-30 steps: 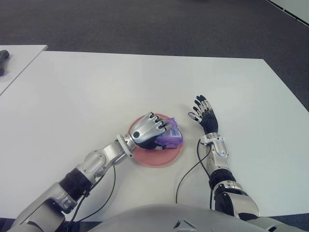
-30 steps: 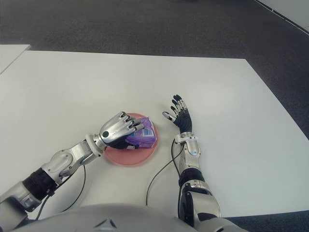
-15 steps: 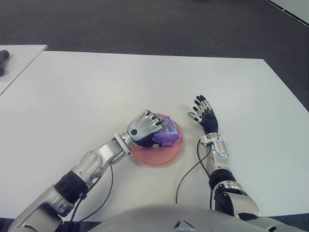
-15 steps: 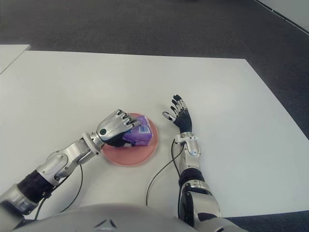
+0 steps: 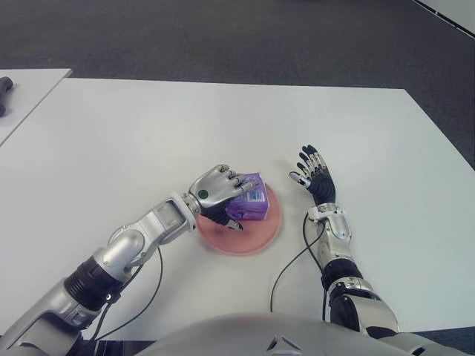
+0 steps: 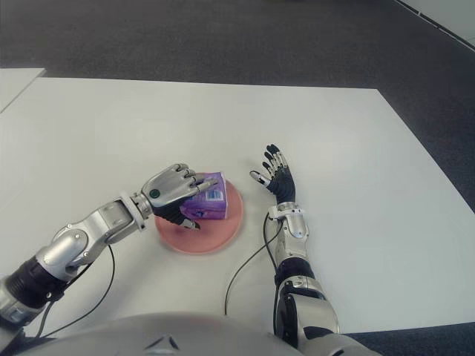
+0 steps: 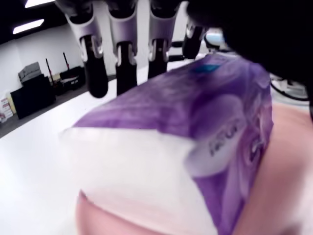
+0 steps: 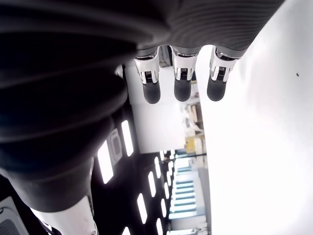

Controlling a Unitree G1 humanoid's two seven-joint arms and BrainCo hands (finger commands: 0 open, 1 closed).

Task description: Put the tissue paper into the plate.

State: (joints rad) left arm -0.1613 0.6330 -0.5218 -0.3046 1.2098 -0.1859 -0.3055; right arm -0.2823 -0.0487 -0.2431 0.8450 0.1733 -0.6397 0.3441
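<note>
White bench (image 5: 148,126) is seen w/ pink plate (image 5: 263,233). Tissue pack (image 5: 247,202), flat a sec ago, is still lying flat on plate, fingers (image 5: 236,180) of left hand (image 5: 215,194) loosened; release is judged near. Right hand (image 5: 315,174) is held open beside plate.

You have a white table (image 5: 148,126) spreading out under and around both hands. Well off to the left hand's far side sits a second white table (image 5: 26,93), with a dark object (image 5: 5,93) on its edge. Beyond the hands lies dark grey carpet (image 5: 223,37).
</note>
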